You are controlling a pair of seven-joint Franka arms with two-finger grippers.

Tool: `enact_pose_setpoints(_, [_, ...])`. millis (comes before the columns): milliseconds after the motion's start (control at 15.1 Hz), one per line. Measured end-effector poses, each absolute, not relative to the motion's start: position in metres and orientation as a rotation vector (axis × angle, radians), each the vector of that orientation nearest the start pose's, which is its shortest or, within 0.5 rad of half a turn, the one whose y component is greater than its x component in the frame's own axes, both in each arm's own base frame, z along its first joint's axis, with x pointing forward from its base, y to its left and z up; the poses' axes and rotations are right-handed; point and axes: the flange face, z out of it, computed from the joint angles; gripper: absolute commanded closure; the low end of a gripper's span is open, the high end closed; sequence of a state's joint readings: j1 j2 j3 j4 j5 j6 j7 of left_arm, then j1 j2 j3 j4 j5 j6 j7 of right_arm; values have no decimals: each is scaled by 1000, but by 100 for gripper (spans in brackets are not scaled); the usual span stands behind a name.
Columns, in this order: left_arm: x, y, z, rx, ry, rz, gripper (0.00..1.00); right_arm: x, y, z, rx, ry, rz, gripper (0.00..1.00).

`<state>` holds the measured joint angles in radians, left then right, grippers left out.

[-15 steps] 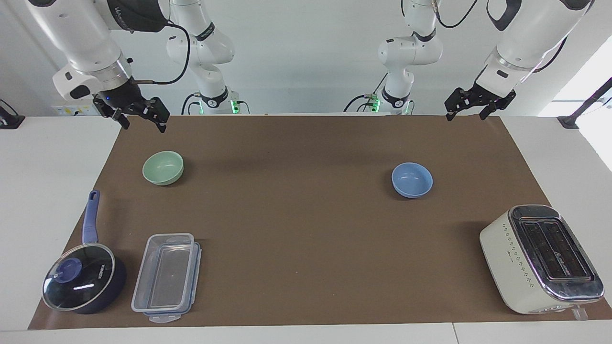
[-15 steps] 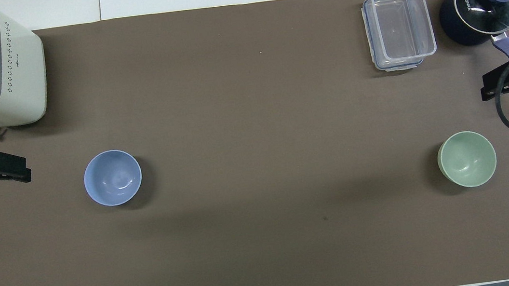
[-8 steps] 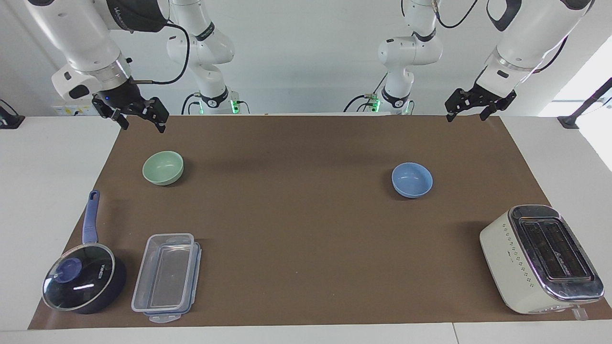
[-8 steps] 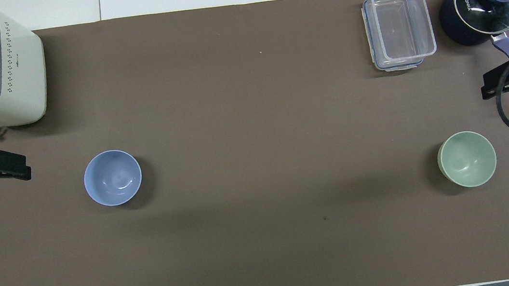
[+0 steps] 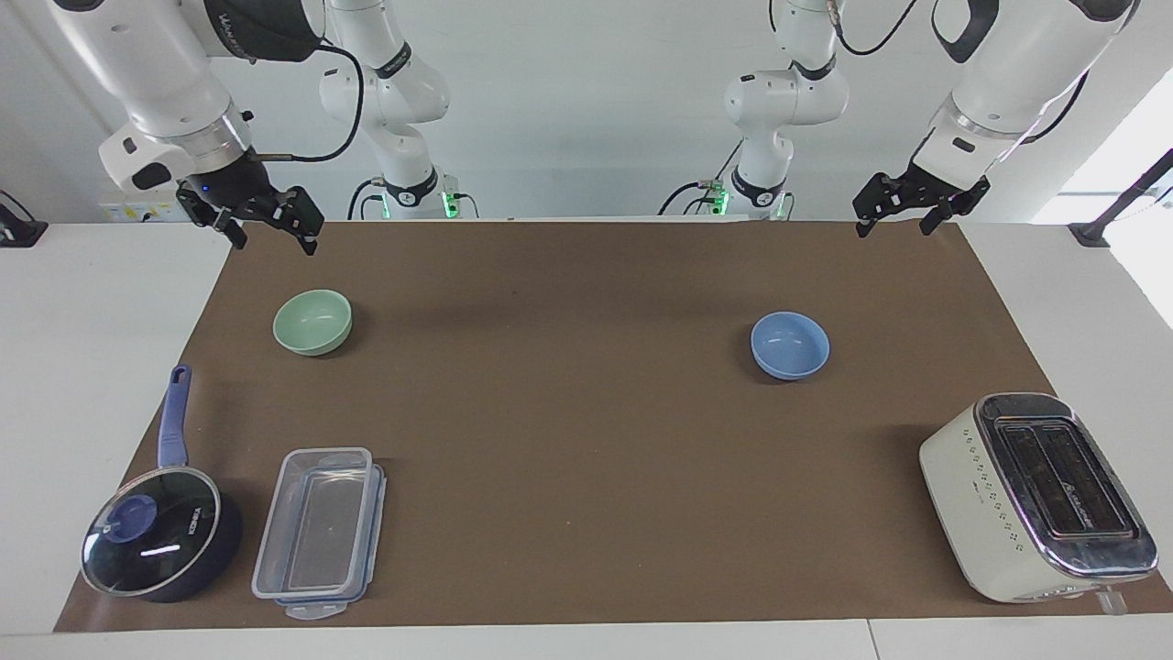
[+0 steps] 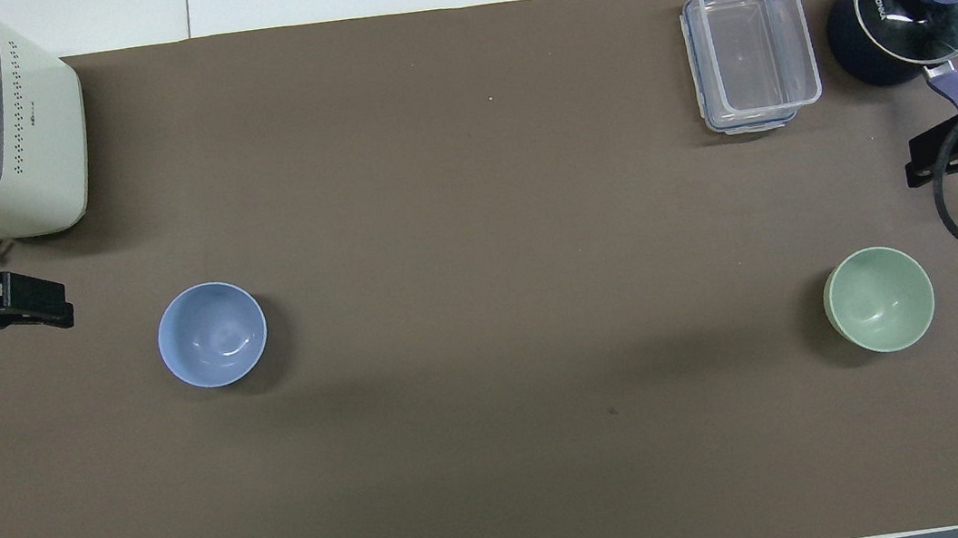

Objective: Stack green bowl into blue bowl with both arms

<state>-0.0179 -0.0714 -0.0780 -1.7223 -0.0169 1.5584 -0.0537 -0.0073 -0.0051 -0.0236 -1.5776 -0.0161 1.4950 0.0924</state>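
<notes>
The pale green bowl (image 5: 312,322) stands upright and empty on the brown mat toward the right arm's end; it also shows in the overhead view (image 6: 878,298). The light blue bowl (image 5: 790,345) stands upright and empty toward the left arm's end, also in the overhead view (image 6: 212,334). My right gripper (image 5: 275,246) is open and empty, raised over the mat's edge at its own end, apart from the green bowl; it shows in the overhead view too (image 6: 923,164). My left gripper (image 5: 893,228) (image 6: 54,307) is open and empty, raised over its end of the mat, apart from the blue bowl.
A cream toaster (image 5: 1035,495) stands farther from the robots than the blue bowl. A dark blue saucepan with glass lid (image 5: 160,532) and a clear plastic container (image 5: 319,530) stand farther out than the green bowl. Two smaller white arms (image 5: 394,101) stand at the robots' end.
My left gripper has shifted a little toward the middle of the table. The right gripper and both bowls have hardly moved.
</notes>
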Motion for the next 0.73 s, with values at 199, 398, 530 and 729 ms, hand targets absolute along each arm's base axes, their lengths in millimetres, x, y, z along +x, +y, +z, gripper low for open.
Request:
enact_pose_setpoints(199, [526,-53,548,-3141,138,148,0,542,-19,611,-3151,196,141,0])
enact_pose_setpoints(398, [525,-52,502,-3140,194,145,0,538,-27,597,-3149,210,128,0])
enact_pose_setpoints(530, [524,-51,469,-3140,213,130,0,527,-48,579,-3145,192,132,0])
enact_pose_setpoints(729, [525,-51,422,-3142,224,128,6,501,-94,539,-3140,160,94,0])
